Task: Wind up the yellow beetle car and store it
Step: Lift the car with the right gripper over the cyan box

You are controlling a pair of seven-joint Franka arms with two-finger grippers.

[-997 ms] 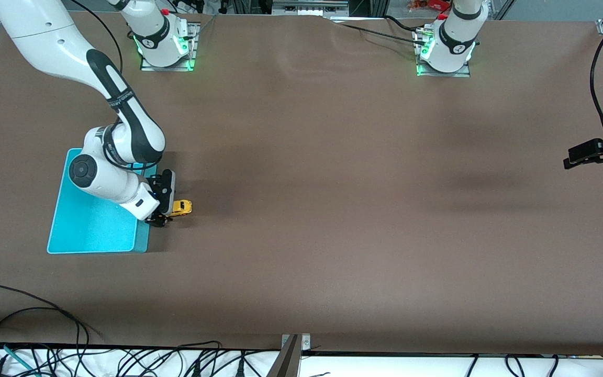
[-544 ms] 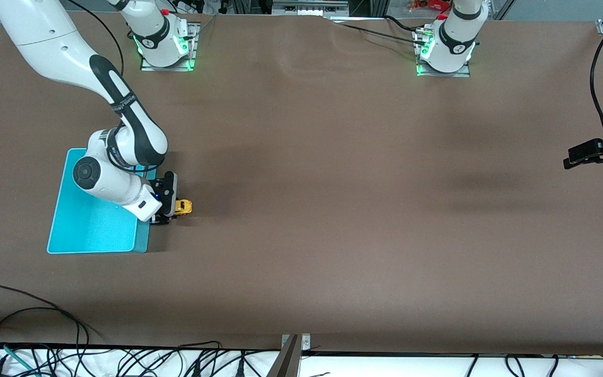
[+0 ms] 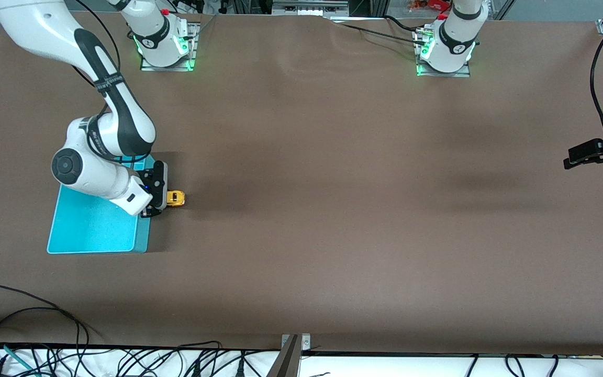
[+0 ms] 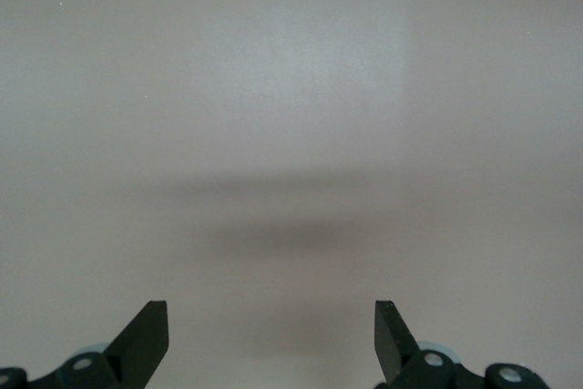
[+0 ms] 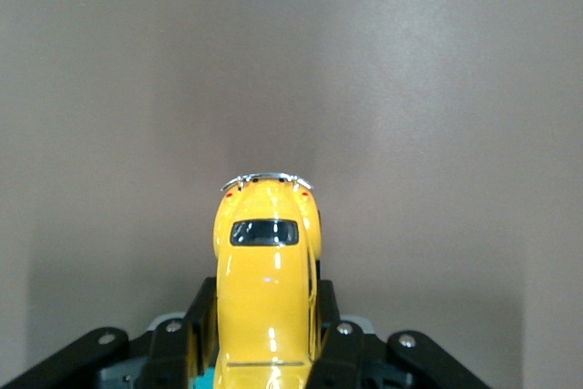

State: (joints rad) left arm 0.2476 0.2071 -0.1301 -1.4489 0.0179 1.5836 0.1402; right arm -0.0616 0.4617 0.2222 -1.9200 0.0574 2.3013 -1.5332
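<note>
Beetle car, glossy yellow, dark window

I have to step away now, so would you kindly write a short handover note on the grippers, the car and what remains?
Right gripper: shut on the yellow beetle car, fingers on both its sides, right beside the turquoise bin, at the bin's edge toward the left arm's end of the table.
Left gripper: open, empty, waiting at its own end of the table over bare brown table.
Done: car grasped.
Left: whether it has been wound up cannot be told; the car is not yet in the bin, so it has to be put in there and released.
</note>
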